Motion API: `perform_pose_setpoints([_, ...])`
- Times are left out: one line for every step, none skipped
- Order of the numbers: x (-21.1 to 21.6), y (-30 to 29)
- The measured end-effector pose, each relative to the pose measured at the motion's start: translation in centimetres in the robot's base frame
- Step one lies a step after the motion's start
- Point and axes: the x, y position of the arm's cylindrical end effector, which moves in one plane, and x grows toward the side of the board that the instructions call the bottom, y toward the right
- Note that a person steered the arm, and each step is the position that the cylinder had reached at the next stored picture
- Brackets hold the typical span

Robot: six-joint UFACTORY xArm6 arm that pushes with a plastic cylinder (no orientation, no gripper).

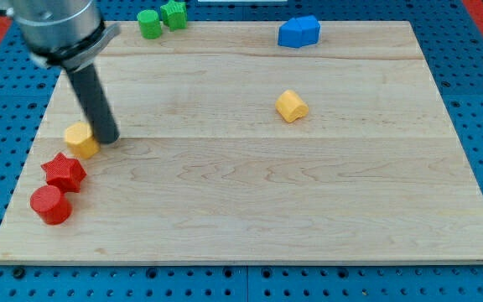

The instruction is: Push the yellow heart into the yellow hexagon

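Note:
The yellow heart (291,106) lies on the wooden board right of centre, in the upper half. The yellow hexagon (80,138) lies near the board's left edge. My tip (106,137) rests on the board right next to the hexagon's right side, touching or almost touching it. The heart is far to the right of my tip, a little higher in the view.
A red star (64,172) and a red cylinder (50,204) lie just below the hexagon at the left edge. Two green blocks (161,19) sit at the top edge, left of centre. Two blue blocks sit at the top, right of centre.

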Motion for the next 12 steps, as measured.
perform_pose_setpoints([-1.0, 4.4])
perform_pose_setpoints([-1.0, 17.8])
perform_pose_setpoints([-2.9, 29.7])
perform_pose_setpoints([-7.3, 31.9])
perform_pose_setpoints([-7.8, 20.5])
perform_pose_setpoints([-9.4, 11.9])
perform_pose_setpoints([-13.2, 11.5])
perform_pose_setpoints([-10.3, 5.9])
perform_pose_setpoints([-5.2, 0.7])
perform_pose_setpoints([-6.0, 5.7])
perform_pose_setpoints([-8.2, 10.8])
perform_pose_setpoints([-5.0, 12.6])
